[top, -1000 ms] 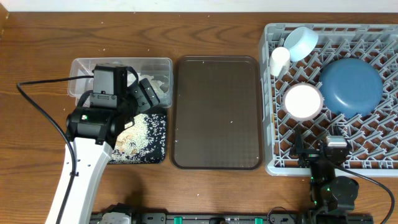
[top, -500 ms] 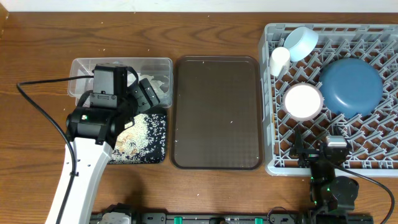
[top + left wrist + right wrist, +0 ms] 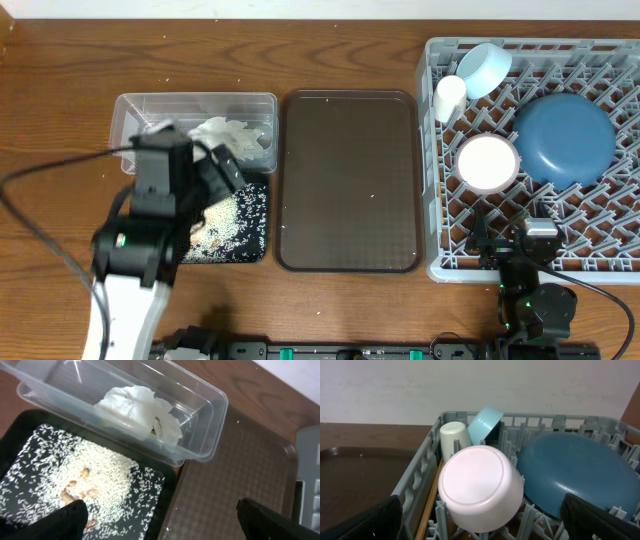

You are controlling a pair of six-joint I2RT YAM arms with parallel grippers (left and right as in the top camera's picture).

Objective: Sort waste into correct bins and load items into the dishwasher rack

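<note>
Crumpled white tissue lies in the clear tub; in the left wrist view a small yellow-green bit shows in it. Loose rice lies in the black tray. My left gripper is open and empty above that tray's right part. In the grey rack are the deep-blue bowl, the upside-down white bowl, the light-blue bowl and the white cup. My right gripper is open and empty at the rack's front edge.
The dark brown serving tray lies between the black tray and the rack. A black cable loops out left of the left arm and back toward the table's front. Brownish bits lie among the rice.
My left arm has pulled back toward the table's front, uncovering the clear tub and the tissue in it. The right arm has not moved.
</note>
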